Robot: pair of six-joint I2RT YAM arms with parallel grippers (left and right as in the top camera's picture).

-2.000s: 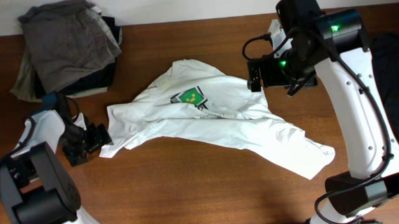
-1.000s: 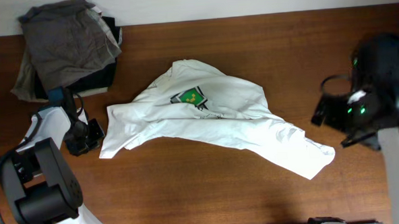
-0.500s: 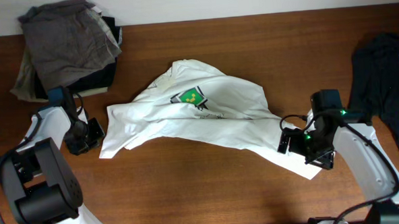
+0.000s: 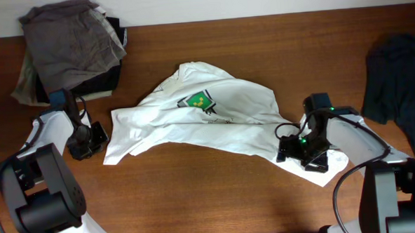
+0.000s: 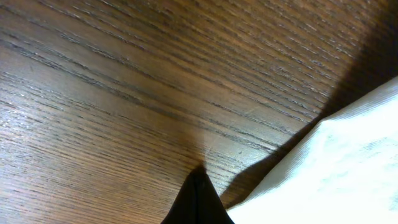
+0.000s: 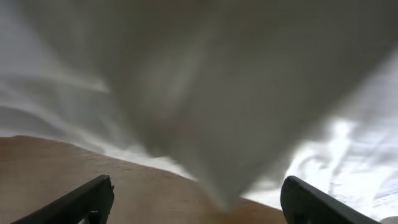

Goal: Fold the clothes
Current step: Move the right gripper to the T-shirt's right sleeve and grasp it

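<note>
The right gripper is being held, fingers spread wide, at the T-shirt's crumpled lower corner, likely for grasping it; the left gripper, pinched together, is being rested on the table alongside.

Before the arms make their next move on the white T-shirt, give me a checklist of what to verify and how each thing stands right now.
1. Is the right gripper open over the T-shirt's right end: ok.
2. Is the left gripper ready to grab: not ok, shut beside the shirt's left edge, off the fabric.
3. T-shirt lying flat: not ok, crumpled.
4. Pile of garments apart from the shirt: ok.
5. Dark garment apart from the shirt: ok.
6. Number of layers between the right fingers: cannot tell.
</note>
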